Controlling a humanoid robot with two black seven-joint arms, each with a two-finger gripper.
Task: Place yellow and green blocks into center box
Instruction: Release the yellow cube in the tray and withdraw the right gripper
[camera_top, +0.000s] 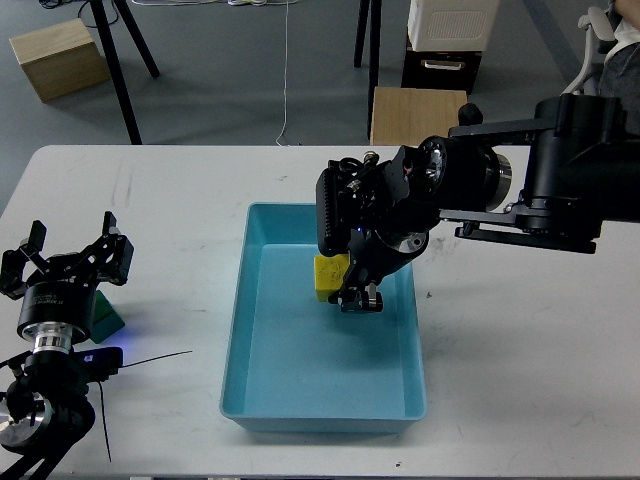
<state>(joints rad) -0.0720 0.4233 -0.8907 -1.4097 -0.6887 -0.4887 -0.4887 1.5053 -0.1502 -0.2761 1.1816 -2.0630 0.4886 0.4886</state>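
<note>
A light blue box (250, 340) sits in the middle of the white table. My right gripper (350, 285) reaches in from the right and hangs over the box's far half, shut on a yellow block (328, 276). My left gripper (65, 260) is open at the table's left side, its fingers spread above a green block (106, 317) that shows partly behind the wrist.
A wooden stool (420, 115) and a dark cabinet stand behind the table's far edge. A cardboard box (58, 58) sits on the floor at the far left. A thin black cable (150, 365) lies on the table near the left arm.
</note>
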